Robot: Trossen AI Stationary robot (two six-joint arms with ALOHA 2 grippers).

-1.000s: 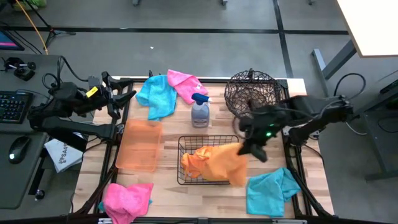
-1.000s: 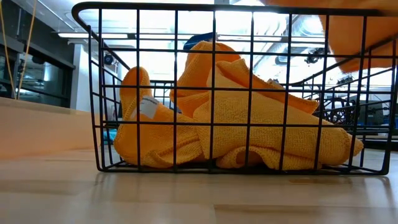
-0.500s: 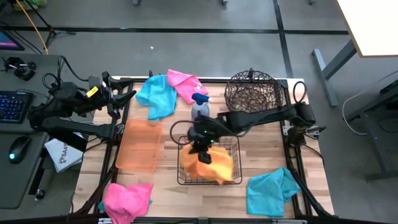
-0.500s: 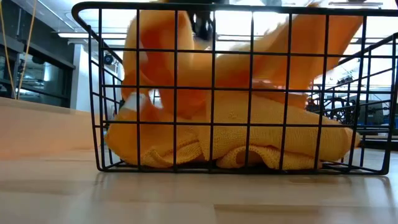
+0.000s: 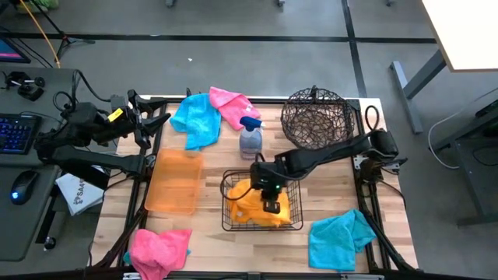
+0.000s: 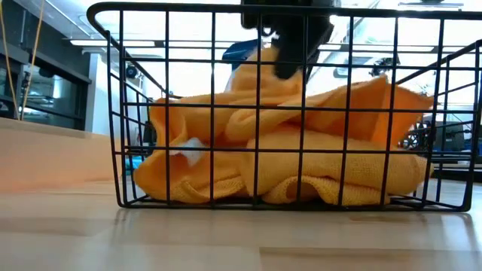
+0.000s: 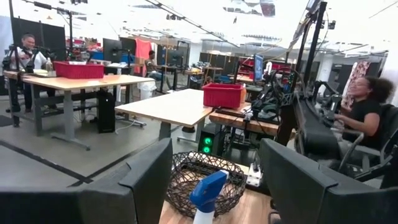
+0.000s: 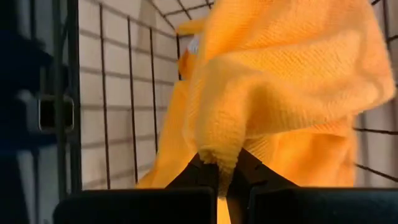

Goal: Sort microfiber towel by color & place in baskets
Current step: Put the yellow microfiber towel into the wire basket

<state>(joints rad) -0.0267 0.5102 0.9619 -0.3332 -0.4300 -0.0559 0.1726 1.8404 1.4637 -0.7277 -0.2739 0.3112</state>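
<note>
My right gripper (image 5: 270, 204) is down inside the black wire basket (image 5: 227, 204) at lower centre of the high view, fingers clenched on a fold of orange towel (image 8: 292, 93) — the wrist view shows the cloth pinched right between my fingertips (image 8: 205, 168). From table height, orange cloth (image 6: 286, 162) is heaped across the basket floor behind the bars, my gripper (image 6: 290, 45) dark above it. Nearest the bottom edge of the high view lie a pink towel (image 5: 159, 250) at lower left and a teal towel (image 5: 338, 237) at lower right, both on the table (image 5: 206, 241). Left of the basket sits the orange tray (image 5: 173, 180). Farther up stands the spray bottle (image 5: 250, 138), with a teal towel (image 5: 194, 118) and pink towel (image 5: 232, 105) beside it, and the round wire basket (image 5: 315, 117) at upper right. My left gripper (image 5: 159, 124) waits at the table's upper left, fingers spread open.
</note>
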